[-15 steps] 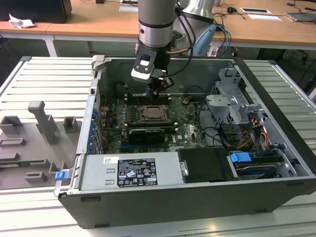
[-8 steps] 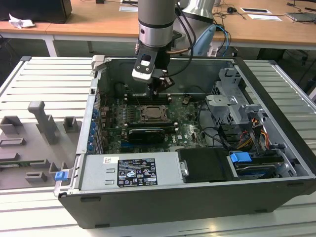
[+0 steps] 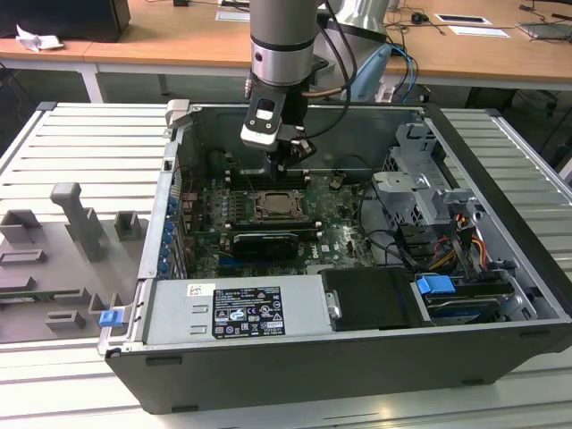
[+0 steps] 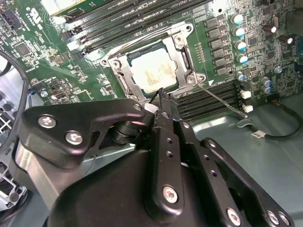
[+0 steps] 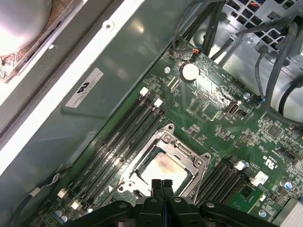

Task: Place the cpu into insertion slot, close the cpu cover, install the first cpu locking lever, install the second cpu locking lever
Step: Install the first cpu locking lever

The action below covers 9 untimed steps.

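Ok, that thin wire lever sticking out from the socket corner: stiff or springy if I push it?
Probably springy: the lever is a thin bare metal rod anchored at one end by the cpu cover. Likely slippery too; it is smooth and round, and the hand ends in a narrow shut tip that could slide off.

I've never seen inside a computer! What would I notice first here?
The big grey robot arm reaches down into the open computer case. Its black gripper, shut, hangs right by the edge of the shiny cpu, which lies framed by its silvery cpu cover on the green circuit board.
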Motion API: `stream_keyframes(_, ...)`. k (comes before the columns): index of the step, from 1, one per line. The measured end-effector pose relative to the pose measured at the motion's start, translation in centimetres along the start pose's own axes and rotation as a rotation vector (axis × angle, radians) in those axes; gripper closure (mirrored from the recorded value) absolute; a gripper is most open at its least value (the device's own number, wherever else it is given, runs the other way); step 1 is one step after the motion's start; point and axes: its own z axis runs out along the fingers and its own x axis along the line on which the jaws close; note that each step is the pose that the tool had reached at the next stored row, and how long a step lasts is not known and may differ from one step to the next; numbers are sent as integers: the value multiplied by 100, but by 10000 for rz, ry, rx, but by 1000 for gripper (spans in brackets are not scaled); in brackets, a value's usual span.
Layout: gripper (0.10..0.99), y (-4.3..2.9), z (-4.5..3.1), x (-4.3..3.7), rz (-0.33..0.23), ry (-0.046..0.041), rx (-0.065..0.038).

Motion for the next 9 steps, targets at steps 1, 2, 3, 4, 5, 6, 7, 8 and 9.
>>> stream_keyframes(1, 980, 0, 0, 0, -42, 3, 1)
stream_keyframes(2, 980, 0, 0, 0, -77, 5, 1)
stream_keyframes(3, 980, 0, 0, 0, -99, 6, 1)
stream_keyframes(4, 980, 0, 0, 0, -135, 8, 1)
stream_keyframes(5, 980, 0, 0, 0, -165, 10, 2)
stream_keyframes(6, 980, 0, 0, 0, -205, 12, 2)
stream_keyframes(7, 980, 0, 0, 0, -237, 14, 3)
stream_keyframes(8, 980, 0, 0, 0, -299, 18, 4)
stream_keyframes(9, 980, 0, 0, 0, -360, 21, 5)
